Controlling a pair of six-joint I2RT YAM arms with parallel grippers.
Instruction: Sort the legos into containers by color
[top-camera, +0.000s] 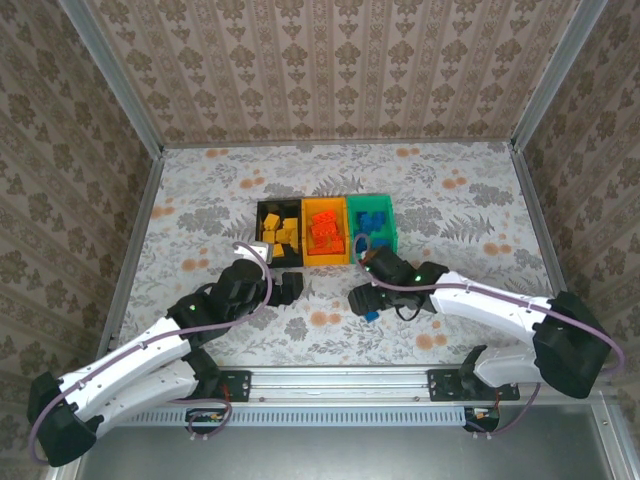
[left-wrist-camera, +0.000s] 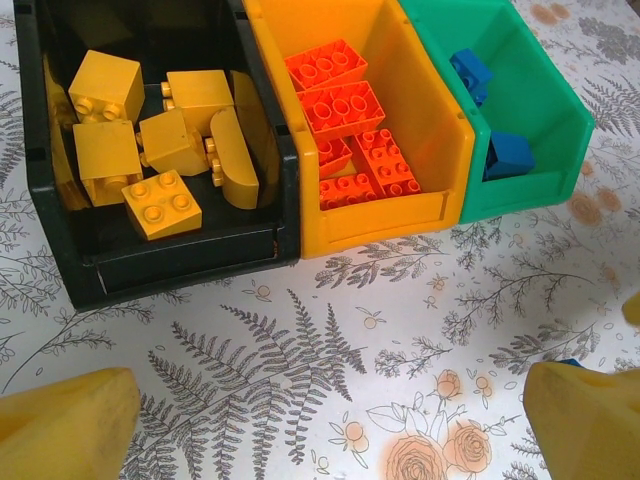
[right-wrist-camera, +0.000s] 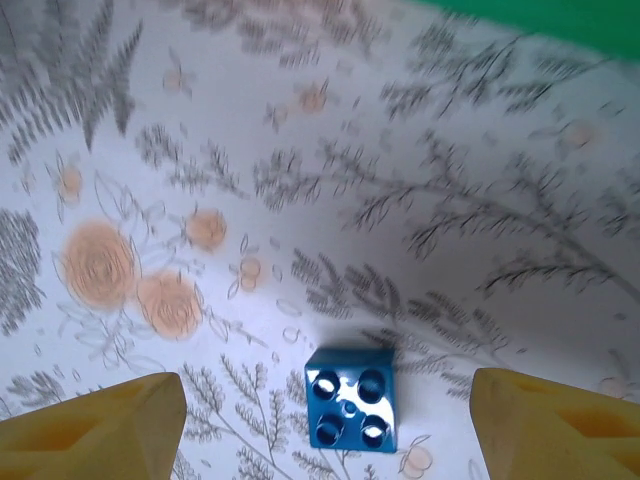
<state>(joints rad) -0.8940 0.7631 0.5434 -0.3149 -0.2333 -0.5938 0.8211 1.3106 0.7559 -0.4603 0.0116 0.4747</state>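
The three joined containers stand mid-table: the black bin (top-camera: 262, 215) holds yellow legos (left-wrist-camera: 150, 130), the yellow-orange bin (top-camera: 326, 259) holds red-orange legos (left-wrist-camera: 345, 130), and the green bin (top-camera: 391, 225) holds blue legos (left-wrist-camera: 505, 155). One blue lego (right-wrist-camera: 352, 398) lies on the table in front of the green bin, also seen from above as a blue lego (top-camera: 371, 316). My right gripper (right-wrist-camera: 330, 430) is open above it, with a gap on each side. My left gripper (left-wrist-camera: 325, 425) is open over bare table just in front of the black bin (left-wrist-camera: 180, 255).
The patterned table cloth (top-camera: 470, 210) runs to walls on three sides. The green bin's edge (right-wrist-camera: 540, 20) shows far ahead of the right gripper. The two grippers (top-camera: 292, 288) (top-camera: 365, 303) are close together in front of the bins.
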